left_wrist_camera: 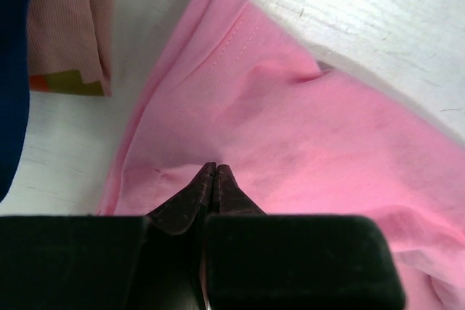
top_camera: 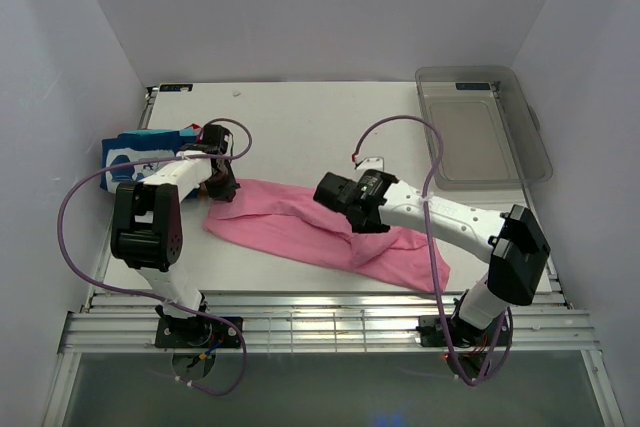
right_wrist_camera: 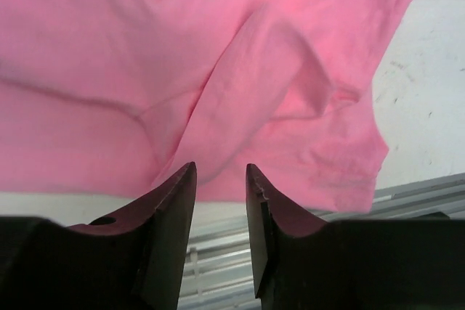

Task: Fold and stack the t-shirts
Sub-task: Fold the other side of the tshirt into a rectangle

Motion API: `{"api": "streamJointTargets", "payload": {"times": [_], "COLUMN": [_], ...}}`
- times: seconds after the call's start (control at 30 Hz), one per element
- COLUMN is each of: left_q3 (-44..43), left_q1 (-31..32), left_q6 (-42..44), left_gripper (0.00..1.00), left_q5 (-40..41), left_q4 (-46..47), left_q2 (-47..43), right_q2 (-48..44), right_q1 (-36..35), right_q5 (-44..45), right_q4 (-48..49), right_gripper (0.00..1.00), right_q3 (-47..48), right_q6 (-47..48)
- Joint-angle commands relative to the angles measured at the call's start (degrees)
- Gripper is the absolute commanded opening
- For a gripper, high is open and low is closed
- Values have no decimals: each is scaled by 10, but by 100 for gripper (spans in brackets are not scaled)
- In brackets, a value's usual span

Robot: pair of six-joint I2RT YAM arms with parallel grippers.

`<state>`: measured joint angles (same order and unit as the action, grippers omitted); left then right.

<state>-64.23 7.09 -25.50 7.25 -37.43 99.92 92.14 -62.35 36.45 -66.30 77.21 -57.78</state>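
Observation:
The pink t-shirt [top_camera: 300, 232] lies crumpled in a long diagonal band across the middle of the table. My left gripper [top_camera: 222, 189] is at its left end. In the left wrist view its fingers are shut [left_wrist_camera: 214, 166] and the pink cloth [left_wrist_camera: 305, 128] puckers up to the tips. My right gripper [top_camera: 352, 215] hovers over the shirt's middle. In the right wrist view it is open [right_wrist_camera: 221, 168] with folds of pink cloth [right_wrist_camera: 240, 70] beyond the tips and nothing between them. The folded stack, blue with white print on top [top_camera: 140, 157], lies at the far left, behind the left gripper.
A clear plastic bin [top_camera: 480, 127] stands at the back right. The small white piece behind the right gripper is part of my arm. The stack's edge [left_wrist_camera: 69, 27] is close to the left gripper's left side. The slatted table front [right_wrist_camera: 407, 194] is just beyond the shirt's hem.

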Motion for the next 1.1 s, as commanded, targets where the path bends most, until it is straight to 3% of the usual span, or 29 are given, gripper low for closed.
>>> {"api": "streamJointTargets", "payload": {"times": [0.0, 0.37, 0.7, 0.9, 1.07], "left_q3": [-20, 9, -1, 1, 2], "left_q1": [-1, -1, -1, -1, -1], "left_q6": [2, 7, 12, 12, 12], "left_gripper": [11, 9, 9, 9, 9], "left_q5": [-10, 0, 8, 13, 13], "left_q4": [0, 1, -5, -6, -6], "left_q2": [-17, -35, -34, -32, -30], "right_q2": [-11, 54, 72, 67, 66], "right_q1": [68, 182, 214, 218, 219], "right_q5": [46, 21, -32, -65, -74], "right_q4": [50, 163, 245, 273, 276], "right_gripper": [40, 50, 52, 45, 22], "right_q3": [-8, -41, -94, -92, -93], "right_q6": [49, 187, 236, 259, 276]}}
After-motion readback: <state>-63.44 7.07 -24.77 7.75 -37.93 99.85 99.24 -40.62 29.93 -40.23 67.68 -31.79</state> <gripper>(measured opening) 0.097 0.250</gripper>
